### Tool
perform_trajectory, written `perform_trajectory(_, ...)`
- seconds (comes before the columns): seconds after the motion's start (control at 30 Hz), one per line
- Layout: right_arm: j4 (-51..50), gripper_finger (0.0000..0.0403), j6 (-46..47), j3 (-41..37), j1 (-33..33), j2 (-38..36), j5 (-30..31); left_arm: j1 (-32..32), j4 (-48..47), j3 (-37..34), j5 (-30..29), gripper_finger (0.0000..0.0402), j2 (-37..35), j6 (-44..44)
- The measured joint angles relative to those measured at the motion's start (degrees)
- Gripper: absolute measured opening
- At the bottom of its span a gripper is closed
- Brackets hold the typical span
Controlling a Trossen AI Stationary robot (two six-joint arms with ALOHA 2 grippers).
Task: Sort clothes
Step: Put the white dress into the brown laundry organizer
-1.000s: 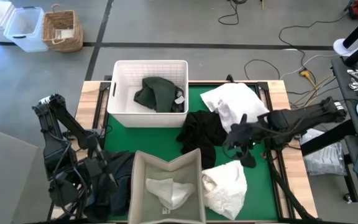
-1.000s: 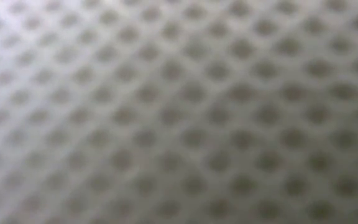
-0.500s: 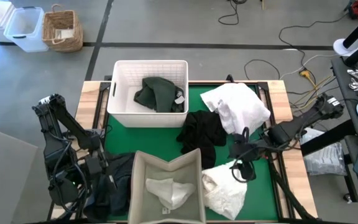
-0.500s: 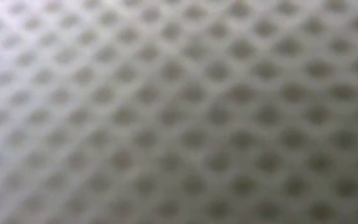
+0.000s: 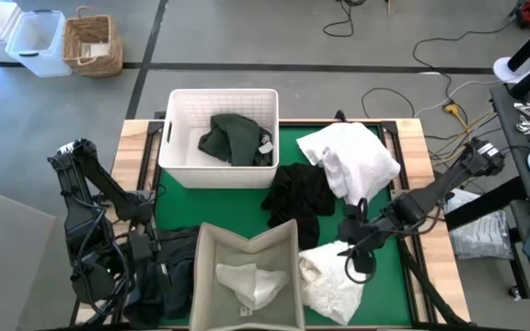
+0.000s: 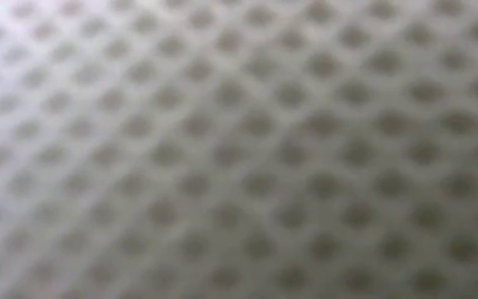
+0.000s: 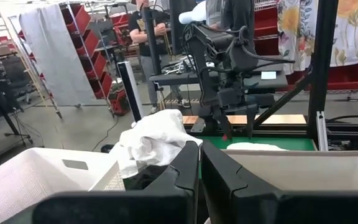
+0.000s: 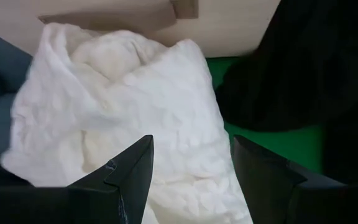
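Hovering over crumpled white garment: right gripper, fingers spread.
Left gripper: fingers pressed together, beside grey bin.

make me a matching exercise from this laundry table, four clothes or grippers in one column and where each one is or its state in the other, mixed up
Column one:
1. dark green garment
2. black garment
3. right gripper
4. left gripper

Column two:
a. shut, at the left edge of the table
b. inside the white plastic basket
c. open, above a crumpled white garment beside the grey bin
d. spread on the green mat mid-table, next to a large white garment

Pairs: 1-b, 2-d, 3-c, 4-a
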Motion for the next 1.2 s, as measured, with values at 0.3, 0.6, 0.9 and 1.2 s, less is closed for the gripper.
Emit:
perform_trajectory(0.3, 1.8, 0.0205, -0.3, 0.0, 0.2, 6.2, -0.1, 0.0, -0.6, 0.0, 0.0, 0.0, 0.0, 0.5)
perform_trajectory(0.6, 9.2, 0.0205, -3.5, 0.0, 0.2, 12.1, -0.7, 0.0, -1.7, 0.0, -0.1, 0.0, 0.0, 0.5)
perform_trajectory(0.9, 10.8, 0.0205, -3.5, 0.0, 0.2, 17.3, -0.6, 0.0, -2.3, 0.0, -0.1, 0.0, 0.0, 0.5)
perform_trajectory(1.2, 11.7, 0.0119, -3.5, 0.0, 0.2, 17.7, -0.7, 0.0, -3.7, 0.0, -0.1, 0.0, 0.0, 0.5)
